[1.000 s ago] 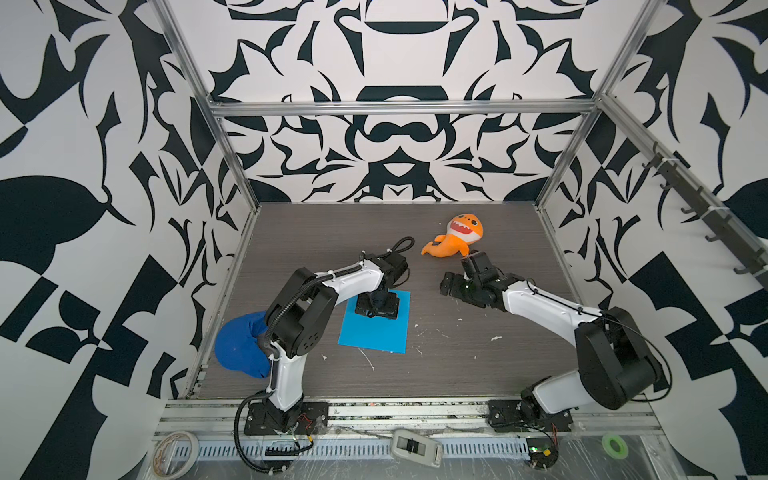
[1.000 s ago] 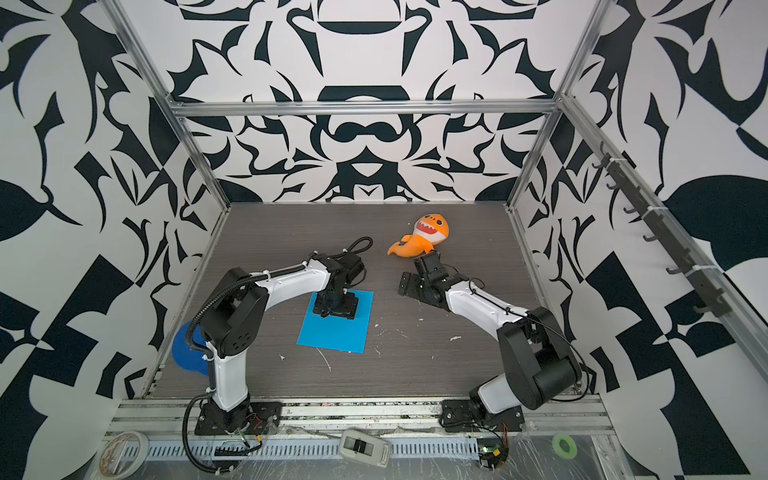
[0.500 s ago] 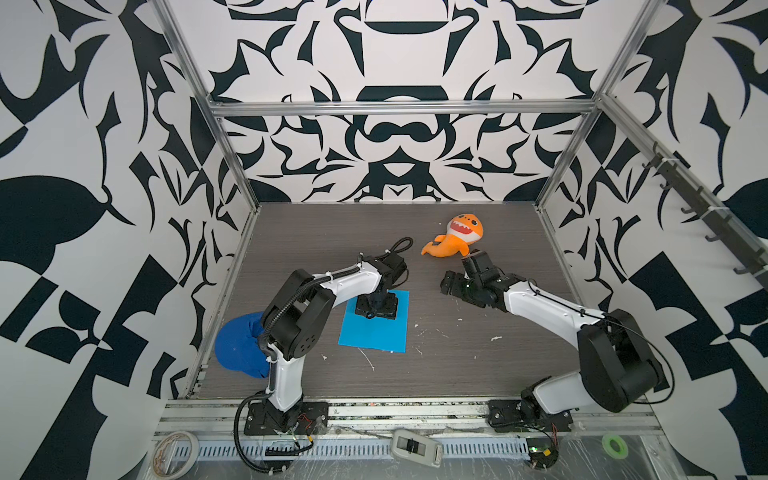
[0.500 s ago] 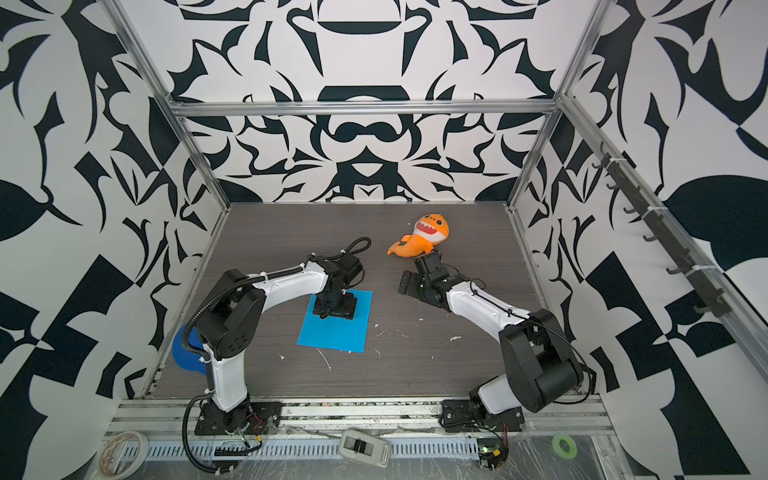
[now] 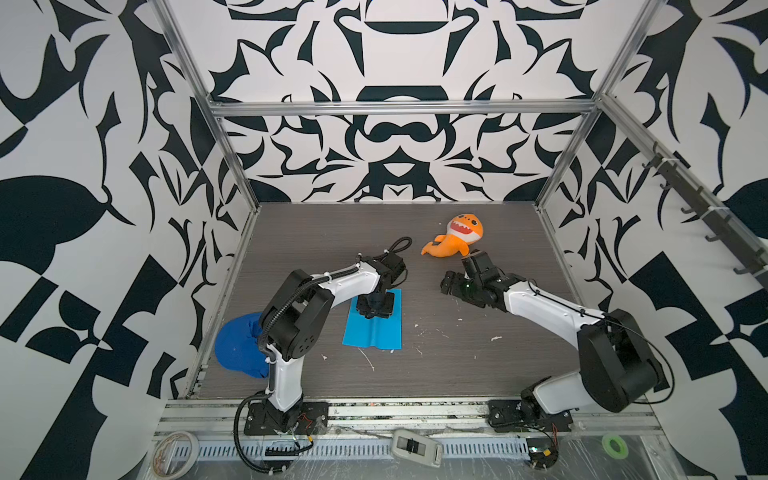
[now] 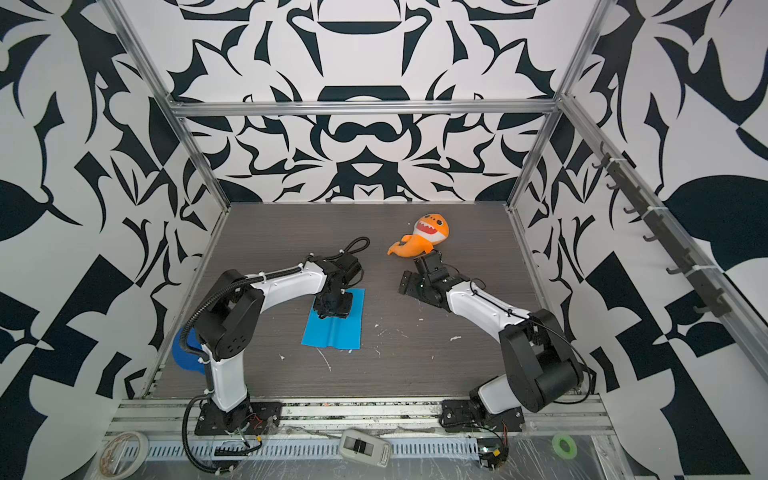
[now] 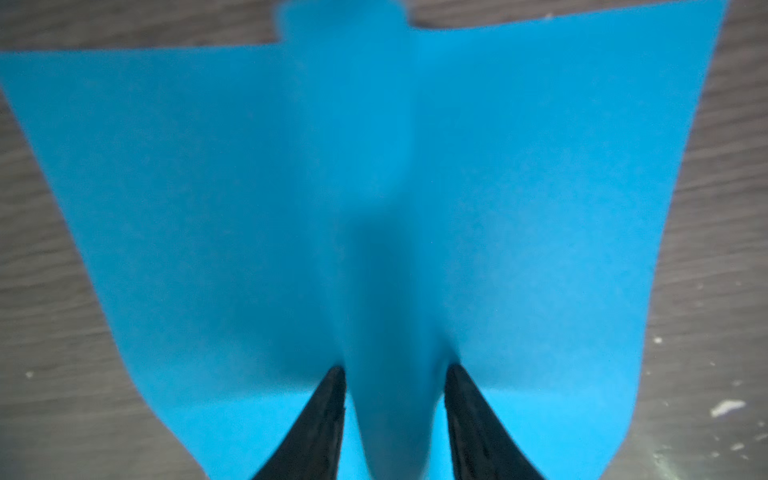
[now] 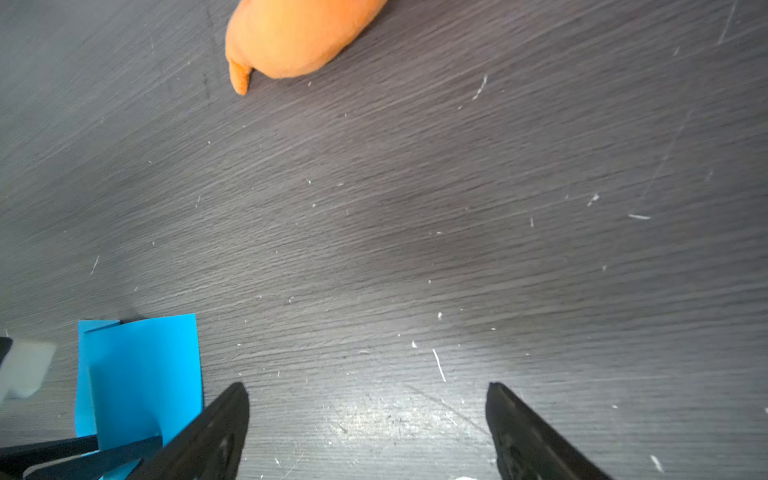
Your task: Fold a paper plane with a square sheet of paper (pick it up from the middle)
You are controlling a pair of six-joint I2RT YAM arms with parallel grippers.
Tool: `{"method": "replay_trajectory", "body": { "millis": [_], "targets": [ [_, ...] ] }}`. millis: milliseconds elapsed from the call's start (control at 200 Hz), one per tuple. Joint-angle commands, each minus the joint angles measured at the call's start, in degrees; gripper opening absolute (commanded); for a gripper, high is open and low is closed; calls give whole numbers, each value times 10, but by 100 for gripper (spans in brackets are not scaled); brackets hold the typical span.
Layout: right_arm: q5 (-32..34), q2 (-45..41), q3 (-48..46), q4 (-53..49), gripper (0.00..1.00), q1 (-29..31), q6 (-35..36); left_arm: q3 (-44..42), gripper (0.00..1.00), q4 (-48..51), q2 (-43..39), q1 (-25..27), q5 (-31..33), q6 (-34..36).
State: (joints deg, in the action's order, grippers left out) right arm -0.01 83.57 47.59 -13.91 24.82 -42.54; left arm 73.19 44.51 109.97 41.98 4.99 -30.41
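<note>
The square sheet of paper [image 5: 376, 330] [image 6: 334, 330], bright blue, lies on the dark table left of centre. My left gripper [image 5: 376, 309] [image 6: 331, 309] points down on the sheet's far half. In the left wrist view its jaws [image 7: 395, 369] stand partly closed. A raised ridge of the paper [image 7: 374, 166] is pinched up between the two fingers and runs on to the sheet's near edge. My right gripper [image 5: 457, 272] [image 6: 413, 272] [image 8: 366, 386] hangs open over bare table to the right, with the sheet's corner [image 8: 141, 374] beside it. No paper plane is in view.
An orange shark plush [image 5: 457, 241] [image 6: 424, 237] [image 8: 299, 37] lies just behind my right gripper. A dark blue cap [image 5: 237, 349] [image 6: 183, 349] sits at the left edge behind the left arm. White scraps [image 5: 436, 332] dot the table.
My left gripper's jaws have narrowed on the sheet, and the paper has buckled up into a ridge between them, drawing its sides inward. The right arm has hardly moved.
</note>
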Motion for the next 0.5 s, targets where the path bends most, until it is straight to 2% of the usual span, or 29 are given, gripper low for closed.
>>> {"method": "replay_trajectory", "body": {
  "millis": [0,140,285,400,495],
  "targets": [
    [6,-8,4,7,92,-2,-11,-21,32,-16,-36,-3,-41,-2],
    [7,-17,1,15,92,-2,-13,-40,24,-68,-115,-22,-115,-10],
    [15,-40,-8,22,92,-2,-9,-67,24,-156,-170,-57,-223,-47],
    [-1,-52,-17,41,92,-3,2,-95,27,-249,-177,-81,-306,-96],
    [-33,-48,-19,57,91,-3,18,-104,28,-285,-151,-97,-332,-120]
  ]
}}
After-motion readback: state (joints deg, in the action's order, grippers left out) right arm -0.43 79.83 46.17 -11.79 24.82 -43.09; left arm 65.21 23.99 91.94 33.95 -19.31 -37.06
